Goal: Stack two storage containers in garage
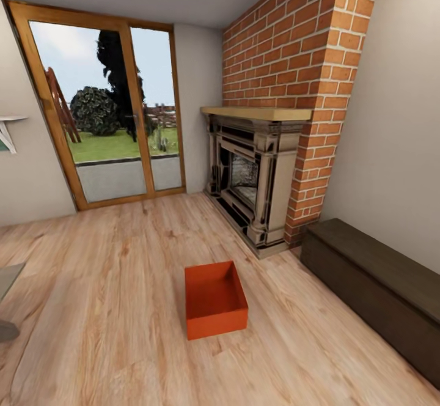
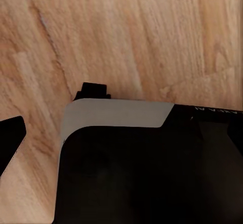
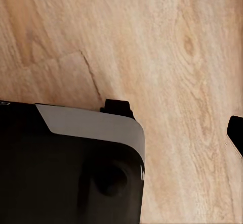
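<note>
One orange-red storage bin [image 1: 215, 299] sits on the light wood floor [image 1: 110, 308] in the lower middle of the head view, open side up and empty, its corners turned a little against the run of the planks. It stands by itself — apart from the brick fireplace [image 1: 256, 180] in the middle right and from the long dark low cabinet [image 1: 379, 284] along the right edge. Standing free like that, it looks reachable from either long side, which should suit a two-handed lift. Of the two bins, this is the one in sight; where the second stands cannot be told from these pictures.

At the upper left a glass door with a wooden frame [image 1: 110, 112] looks out on grass and bushes, so this is the living room and the garage is still some way off.

Both wrist cameras look down at wood planks past dark parts of the robot's own body [image 2: 152, 173], with a light grey band across them. I judge the arms are tucked low because nothing is being carried yet. Whether either pincer is spread or pressed together cannot be told — the finger parts at the frame edges are too partial to read.
</note>
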Tool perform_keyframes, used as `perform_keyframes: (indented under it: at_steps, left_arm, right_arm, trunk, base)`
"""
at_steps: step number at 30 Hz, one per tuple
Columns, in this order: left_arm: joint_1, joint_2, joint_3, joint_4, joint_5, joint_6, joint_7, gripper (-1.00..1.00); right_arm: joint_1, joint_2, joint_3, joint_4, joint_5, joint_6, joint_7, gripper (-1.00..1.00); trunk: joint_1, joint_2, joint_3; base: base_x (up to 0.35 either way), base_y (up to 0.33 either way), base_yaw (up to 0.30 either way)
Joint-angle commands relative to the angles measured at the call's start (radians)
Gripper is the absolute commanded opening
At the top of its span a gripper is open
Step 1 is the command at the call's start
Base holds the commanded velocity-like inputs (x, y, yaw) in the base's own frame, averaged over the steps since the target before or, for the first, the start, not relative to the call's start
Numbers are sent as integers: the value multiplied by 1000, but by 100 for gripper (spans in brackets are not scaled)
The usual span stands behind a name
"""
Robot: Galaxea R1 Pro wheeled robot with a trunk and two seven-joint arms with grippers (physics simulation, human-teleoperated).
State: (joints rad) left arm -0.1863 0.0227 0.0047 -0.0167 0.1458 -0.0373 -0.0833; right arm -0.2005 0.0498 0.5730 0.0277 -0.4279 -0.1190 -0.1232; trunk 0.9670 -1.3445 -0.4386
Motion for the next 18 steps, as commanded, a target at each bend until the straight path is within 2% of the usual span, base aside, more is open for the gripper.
perform_keyframes:
  at_steps: [1, 18]
  left_arm:
    - [-1, 0, 0, 1, 9, -3, -5, 100]
    - [0, 0, 0, 1, 9, -3, -5, 100]
  right_arm:
    - [-1, 1, 8, 3, -9, -5, -1, 100]
    - [-1, 1, 8, 3, -9, -5, -1, 100]
  trunk:
    - [1, -1, -1]
    - [1, -1, -1]
  base:
    - [319, 0, 0]
    - [319, 0, 0]
